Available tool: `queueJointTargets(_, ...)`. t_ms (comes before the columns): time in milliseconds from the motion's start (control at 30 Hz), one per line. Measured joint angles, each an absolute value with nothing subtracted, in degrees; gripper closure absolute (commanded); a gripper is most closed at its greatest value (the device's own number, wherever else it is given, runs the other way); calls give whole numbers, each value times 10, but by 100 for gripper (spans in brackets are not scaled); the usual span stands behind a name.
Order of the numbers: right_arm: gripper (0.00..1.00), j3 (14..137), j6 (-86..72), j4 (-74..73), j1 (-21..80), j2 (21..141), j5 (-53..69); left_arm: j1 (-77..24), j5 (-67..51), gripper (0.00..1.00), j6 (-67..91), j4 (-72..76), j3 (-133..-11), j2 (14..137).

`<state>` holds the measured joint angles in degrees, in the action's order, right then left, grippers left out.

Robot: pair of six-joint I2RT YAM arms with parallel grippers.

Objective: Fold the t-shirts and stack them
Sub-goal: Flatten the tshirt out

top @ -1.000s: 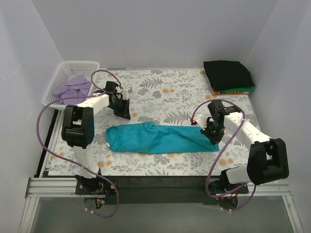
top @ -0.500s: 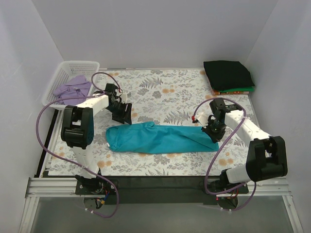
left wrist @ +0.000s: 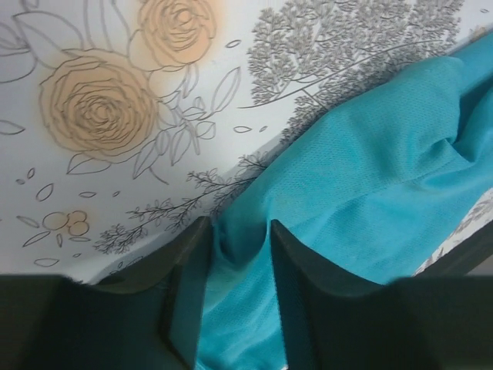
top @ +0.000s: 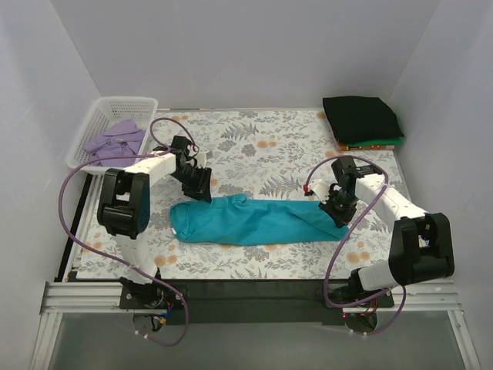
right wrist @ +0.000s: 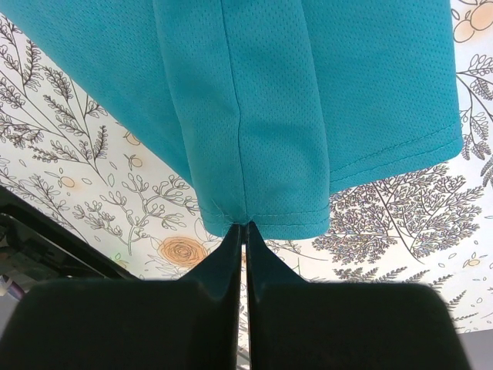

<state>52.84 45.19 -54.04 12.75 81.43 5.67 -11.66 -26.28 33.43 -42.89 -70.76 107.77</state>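
The teal t-shirt (top: 254, 220) lies as a long narrow band across the middle of the floral cloth. My right gripper (top: 339, 210) is shut on its right-end hem (right wrist: 254, 208), the fingers pressed together (right wrist: 246, 225). My left gripper (top: 202, 189) is at the shirt's upper left corner. Its fingers (left wrist: 189, 270) stand apart with a ridge of teal cloth (left wrist: 362, 177) between them (left wrist: 240, 231). A lavender shirt (top: 115, 139) lies crumpled in the basket. A folded black shirt (top: 362, 119) tops a stack at the back right, with green and orange-red edges (top: 377, 144) below it.
The white lattice basket (top: 104, 112) stands at the back left corner. White walls close in the left, back and right sides. The floral table cloth (top: 254, 142) covers the table, and a dark strip runs along its near edge.
My left gripper has moved nearer, from the bare cloth onto the shirt's upper left corner. The right gripper has stayed holding the right end, which shifted slightly.
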Motion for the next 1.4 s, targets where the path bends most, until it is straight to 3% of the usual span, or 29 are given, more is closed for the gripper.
queueJointTargets(67, 99, 528, 452, -541, 128, 814, 57, -118, -274, 80, 342, -427, -710, 1078)
queueJointTargets(100, 99, 528, 452, -541, 128, 815, 57, -119, -280, 97, 346, -425, -712, 1078)
queueJointTargets(133, 99, 528, 452, -540, 128, 815, 57, -119, -286, 100, 349, -422, -715, 1078)
queueJointTargets(400, 99, 530, 453, -541, 124, 825, 57, -118, -313, 100, 349, -394, -739, 1063)
queueJointTargets(600, 99, 546, 453, -540, 108, 834, 58, -119, -362, 100, 229, -409, -707, 919)
queueJointTargets(633, 99, 547, 454, -540, 105, 833, 58, -120, -370, 98, 187, -422, -688, 877)
queueJointTargets(667, 99, 547, 454, -541, 105, 833, 58, -123, -376, 85, 147, -436, -665, 838)
queueJointTargets(800, 99, 546, 455, -541, 103, 829, 60, -139, -361, 57, 16, -498, -529, 713)
queueJointTargets(833, 99, 546, 456, -542, 102, 828, 61, -141, -346, 55, 3, -506, -494, 700)
queueJointTargets(967, 99, 545, 459, -545, 102, 827, 62, -138, -299, 53, -15, -539, -429, 696)
queueJointTargets(1200, 99, 545, 464, -557, 102, 825, 71, -118, -324, 53, 19, -529, -491, 686)
queueJointTargets(1400, 99, 544, 465, -561, 102, 822, 77, -82, -361, 64, 90, -498, -551, 755)
